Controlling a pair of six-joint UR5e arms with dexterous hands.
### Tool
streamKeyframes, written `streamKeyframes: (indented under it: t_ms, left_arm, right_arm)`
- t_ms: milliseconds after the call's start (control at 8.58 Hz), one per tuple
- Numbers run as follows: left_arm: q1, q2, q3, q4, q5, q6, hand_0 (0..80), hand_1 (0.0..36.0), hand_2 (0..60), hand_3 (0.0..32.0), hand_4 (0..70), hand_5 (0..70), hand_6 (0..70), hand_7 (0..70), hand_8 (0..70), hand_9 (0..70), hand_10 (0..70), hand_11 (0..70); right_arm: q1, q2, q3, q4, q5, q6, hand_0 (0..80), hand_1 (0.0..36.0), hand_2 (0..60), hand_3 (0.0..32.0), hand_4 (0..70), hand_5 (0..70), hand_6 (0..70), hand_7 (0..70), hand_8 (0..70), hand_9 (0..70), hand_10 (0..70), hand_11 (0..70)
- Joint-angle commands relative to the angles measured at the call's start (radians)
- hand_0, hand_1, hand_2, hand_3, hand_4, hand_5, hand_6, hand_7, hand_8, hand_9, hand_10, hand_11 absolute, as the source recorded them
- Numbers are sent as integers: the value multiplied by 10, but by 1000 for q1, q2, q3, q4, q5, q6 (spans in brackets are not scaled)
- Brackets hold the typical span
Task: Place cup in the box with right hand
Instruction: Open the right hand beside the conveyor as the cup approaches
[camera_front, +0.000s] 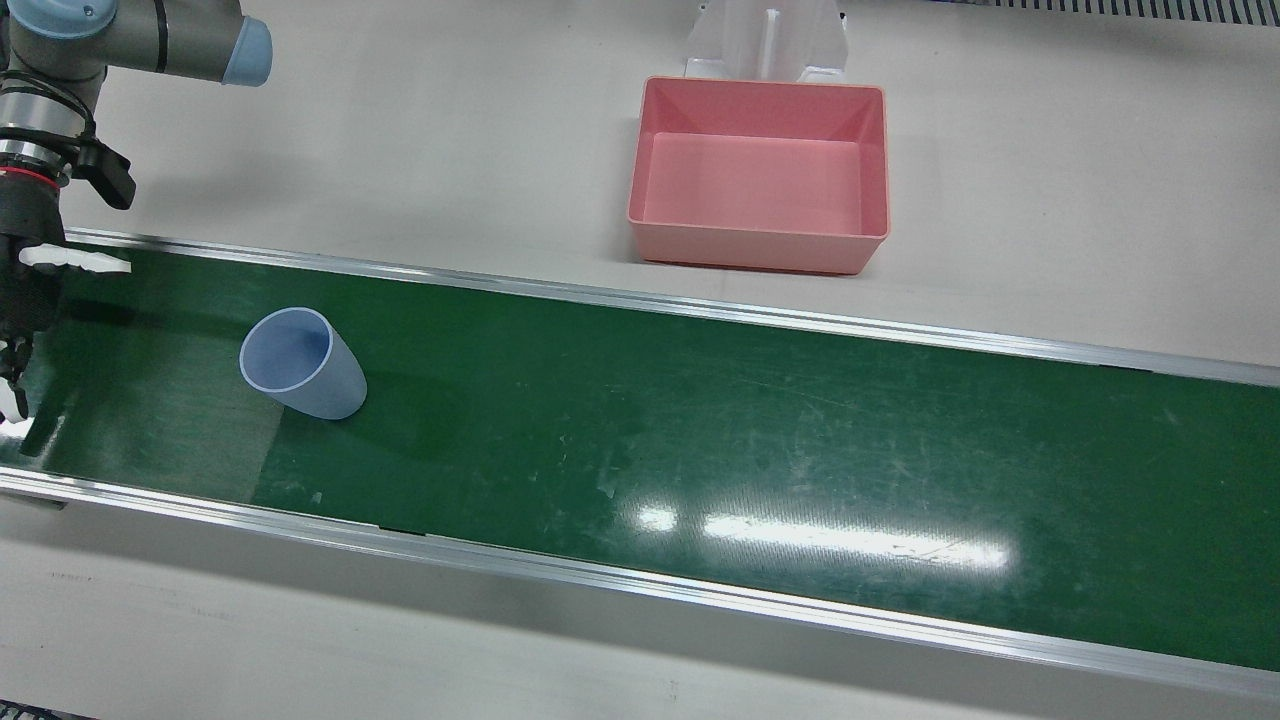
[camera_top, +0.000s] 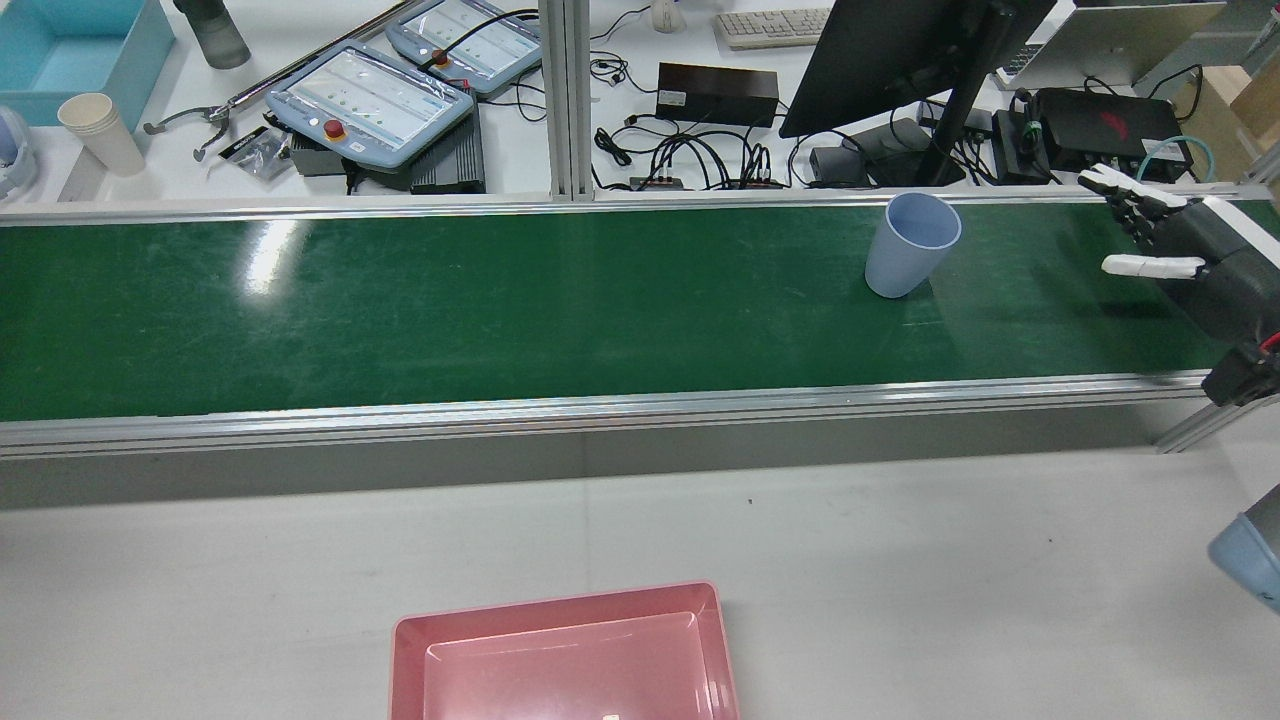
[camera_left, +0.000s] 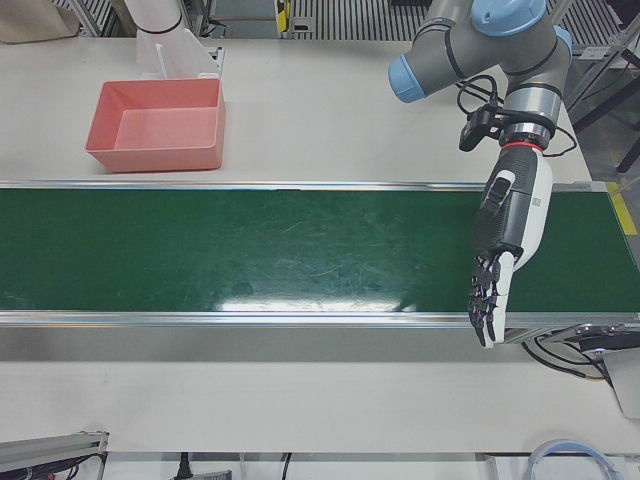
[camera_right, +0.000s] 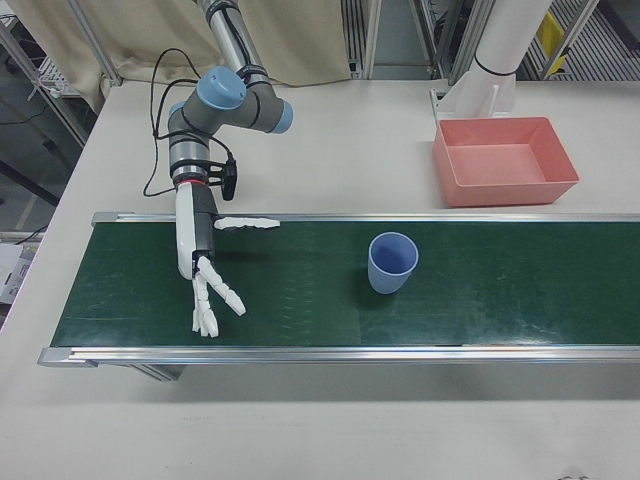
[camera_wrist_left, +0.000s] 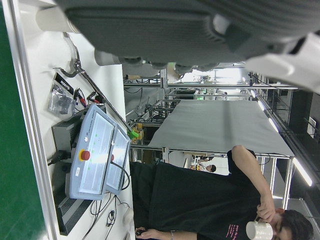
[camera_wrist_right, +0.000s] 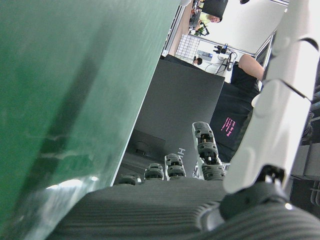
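Note:
A light blue cup (camera_front: 301, 362) stands upright on the green conveyor belt (camera_front: 700, 430), also seen in the rear view (camera_top: 909, 244) and the right-front view (camera_right: 392, 262). The pink box (camera_front: 762, 172) sits empty on the white table beyond the belt (camera_top: 565, 655) (camera_right: 503, 158). My right hand (camera_right: 208, 272) hovers over the belt's end, open, fingers spread, well apart from the cup (camera_front: 25, 300) (camera_top: 1180, 255). My left hand (camera_left: 505, 250) hangs open over the belt's other end, holding nothing.
Beyond the belt's far rail in the rear view lie teach pendants (camera_top: 370, 100), cables, a monitor (camera_top: 900, 40), a paper cup stack (camera_top: 100, 130) and a blue bin (camera_top: 70, 45). A person (camera_wrist_left: 210, 200) stands past them. A white arm pedestal (camera_front: 765, 40) stands behind the box.

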Motion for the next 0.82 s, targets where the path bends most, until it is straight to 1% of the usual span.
streamKeyframes:
  t_ms: [0, 699]
  left_arm:
    - [0, 0, 0, 0, 0, 0, 0, 0, 0, 0, 0, 0, 0, 0, 0, 0, 0, 0]
    - [0, 0, 0, 0, 0, 0, 0, 0, 0, 0, 0, 0, 0, 0, 0, 0, 0, 0]
  right_arm:
    - [-5, 4, -1, 0, 1, -2, 484, 181, 72, 0, 0, 57, 40, 122, 37, 39, 0, 0]
    - [-24, 9, -5, 0, 6, -6, 484, 181, 72, 0, 0, 57, 42, 134, 39, 45, 0, 0]
